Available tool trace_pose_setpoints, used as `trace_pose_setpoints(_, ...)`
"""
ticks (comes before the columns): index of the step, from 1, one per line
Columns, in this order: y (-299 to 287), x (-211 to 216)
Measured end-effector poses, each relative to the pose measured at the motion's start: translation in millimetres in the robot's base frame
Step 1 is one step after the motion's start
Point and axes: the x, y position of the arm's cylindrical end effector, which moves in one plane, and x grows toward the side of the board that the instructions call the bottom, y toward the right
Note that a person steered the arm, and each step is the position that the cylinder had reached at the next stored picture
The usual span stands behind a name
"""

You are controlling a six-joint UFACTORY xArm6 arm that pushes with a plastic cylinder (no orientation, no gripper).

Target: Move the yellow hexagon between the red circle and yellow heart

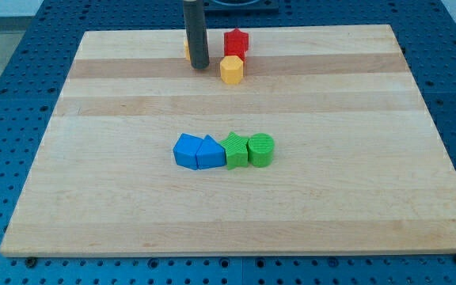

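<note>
The yellow hexagon (231, 70) sits near the view's top, just below a red block (236, 42) that looks round or hexagonal. My tip (200, 66) is on the board just to the left of the yellow hexagon, apart from it. A sliver of another yellow block (186, 47) shows behind the rod on its left side; its shape is hidden.
A row of blocks lies mid-board: a blue block (186, 150), a second blue block (209, 153), a green block (235, 150) and a green cylinder (261, 150), touching side by side. The wooden board (355, 158) rests on a blue pegboard table.
</note>
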Motion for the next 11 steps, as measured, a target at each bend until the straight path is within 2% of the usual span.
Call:
trace_pose_setpoints(1,3.3,52.2)
trace_pose_setpoints(2,44.2,71.2)
trace_pose_setpoints(3,97.2,67.2)
trace_pose_setpoints(4,114.6,55.5)
trace_pose_setpoints(6,114.2,24.2)
trace_pose_setpoints(9,46.2,24.1)
trace_pose_setpoints(11,31.0,15.0)
